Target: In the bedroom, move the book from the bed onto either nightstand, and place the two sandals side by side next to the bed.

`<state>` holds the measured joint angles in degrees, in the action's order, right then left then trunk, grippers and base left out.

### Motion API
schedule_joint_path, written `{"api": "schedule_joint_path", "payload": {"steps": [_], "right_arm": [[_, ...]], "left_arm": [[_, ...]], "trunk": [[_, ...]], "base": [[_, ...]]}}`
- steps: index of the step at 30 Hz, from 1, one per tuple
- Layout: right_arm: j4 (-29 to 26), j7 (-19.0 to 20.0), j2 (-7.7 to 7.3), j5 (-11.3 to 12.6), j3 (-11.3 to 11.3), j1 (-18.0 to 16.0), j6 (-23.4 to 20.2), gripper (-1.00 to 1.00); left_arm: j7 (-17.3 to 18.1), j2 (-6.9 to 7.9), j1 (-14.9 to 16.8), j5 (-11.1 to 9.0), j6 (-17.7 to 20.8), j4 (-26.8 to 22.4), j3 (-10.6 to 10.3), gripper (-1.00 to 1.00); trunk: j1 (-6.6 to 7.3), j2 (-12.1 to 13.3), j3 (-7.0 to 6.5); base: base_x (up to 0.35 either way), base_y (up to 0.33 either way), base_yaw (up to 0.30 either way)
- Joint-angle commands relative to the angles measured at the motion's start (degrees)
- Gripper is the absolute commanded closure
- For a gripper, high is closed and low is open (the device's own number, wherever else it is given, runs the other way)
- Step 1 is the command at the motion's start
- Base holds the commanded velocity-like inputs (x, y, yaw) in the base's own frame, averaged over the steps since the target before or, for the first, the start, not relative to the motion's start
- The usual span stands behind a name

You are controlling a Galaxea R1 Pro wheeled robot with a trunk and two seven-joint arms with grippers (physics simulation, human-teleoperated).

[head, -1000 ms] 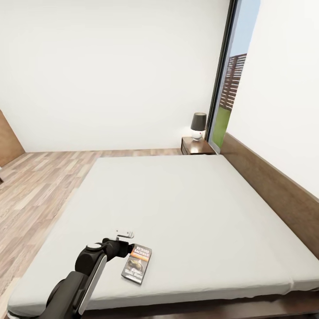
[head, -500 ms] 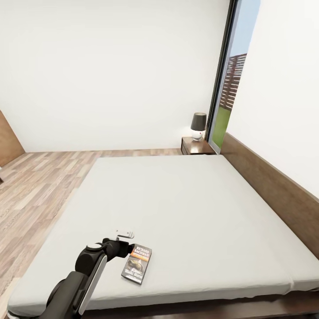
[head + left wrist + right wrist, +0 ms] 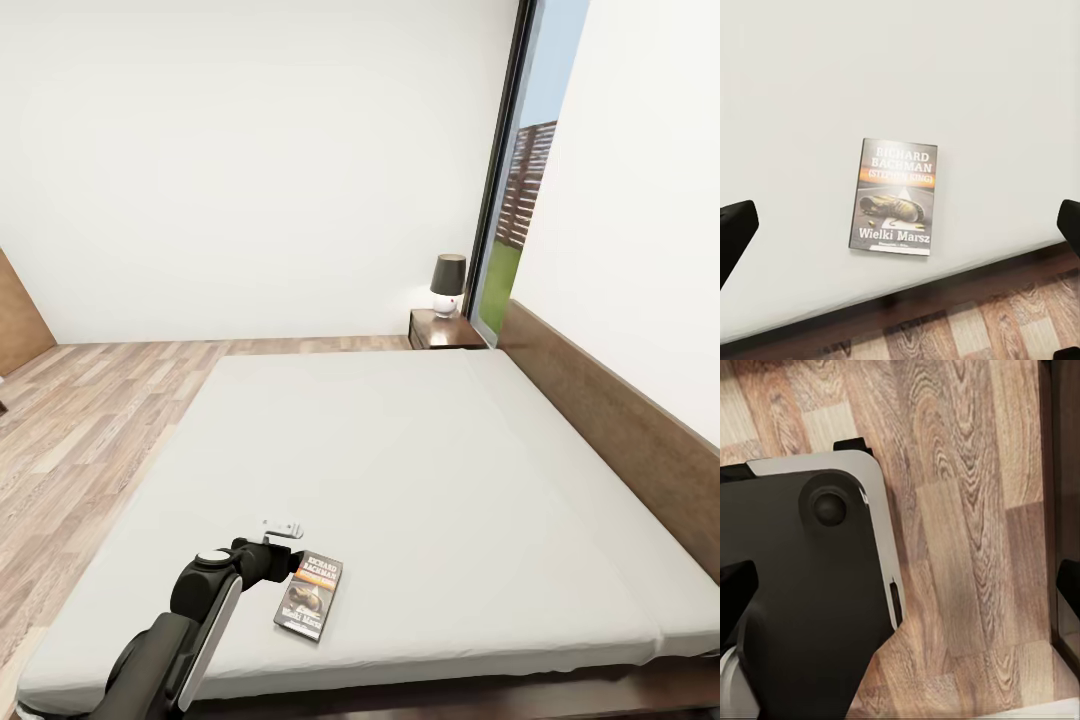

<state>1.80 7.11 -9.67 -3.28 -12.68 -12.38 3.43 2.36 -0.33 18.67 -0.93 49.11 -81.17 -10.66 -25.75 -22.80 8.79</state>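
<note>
Near the side edge of the large light-grey bed [image 3: 420,470], a thin dark paperback book with an orange band [image 3: 309,596] lies flat, cover up. The robot's black left gripper [image 3: 287,562] hangs just beside and above it, its two fingers spread wide around the book in the left wrist view (nothing is held). The right gripper's fingers [image 3: 736,600] also stand apart over the wood-plank floor [image 3: 967,532]. Light and stiff, the book probably needs pinching by an edge off the soft mattress.
</note>
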Motion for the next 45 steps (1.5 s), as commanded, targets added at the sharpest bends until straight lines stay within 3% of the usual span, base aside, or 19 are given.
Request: {"api": "schedule_joint_path", "payload": {"steps": [1, 27, 45], "right_arm": [[0.2, 0.2, -0.01, -0.3, -0.5, 0.0, 0.4, -1.0], [0.3, 0.2, 0.37, -0.6, -0.3, 0.2, 0.4, -1.0], [0.3, 0.2, 0.4, -0.6, -0.4, 0.2, 0.4, -1.0]], "left_arm": [[0.1, -0.02, 0.0, -0.1, 0.3, 0.0, 0.0, -1.0], [0.1, -0.02, 0.1, -0.1, 0.2, 0.0, 0.1, -1.0], [0.0, -0.09, 0.1, 0.0, 0.1, 0.0, 0.0, -1.0]], "trunk": [[-0.03, -0.1, 0.12], [-0.03, -0.1, 0.12], [-0.03, -0.1, 0.12]], "base": [[0.027, 0.0, 0.0], [0.15, 0.014, 0.0], [0.032, 0.0, 0.0]]}}
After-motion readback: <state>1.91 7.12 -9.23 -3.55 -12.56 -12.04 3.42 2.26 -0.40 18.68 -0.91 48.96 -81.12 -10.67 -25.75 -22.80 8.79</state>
